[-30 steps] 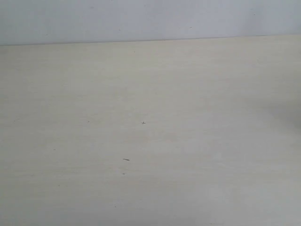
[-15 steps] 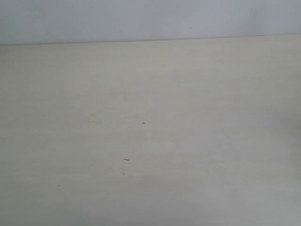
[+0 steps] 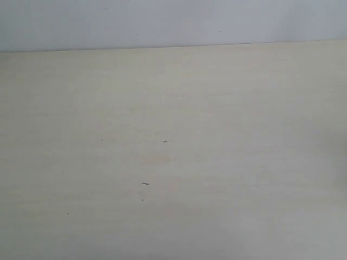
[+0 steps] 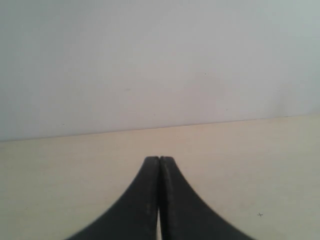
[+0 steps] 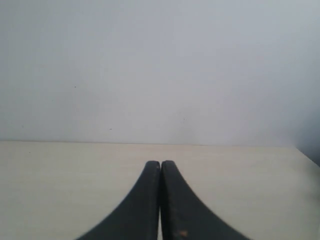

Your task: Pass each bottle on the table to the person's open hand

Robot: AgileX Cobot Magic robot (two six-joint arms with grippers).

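- Currently the left gripper [image 4: 159, 162] has its two black jaws pressed together, tip to tip, with nothing between them.
- Right gripper [image 5: 160, 165]: same posture, jaws together and empty.
- Ahead of each gripper lies only the bare, pale table [image 3: 173, 108], running out to a plain grey wall [image 3: 162, 21] beyond its far edge.
- Bottles: none in any of the three views, whether in front of, beside or under either gripper. Their position cannot be given from these frames.
- Person's open hand: not in view either, so there is no receiver to aim for.
- Exterior view shows neither arm over the table. The only marks are a few tiny dark specks [image 3: 145, 183] on the surface.
- Judgement: closed, empty jaws held low and pointing across the table read as a parked pose, not a working grip. With nothing to carry, there is no reason to hold them apart.
- Judgement: either every bottle has been handed over or none has been set out. The frames do not settle which.
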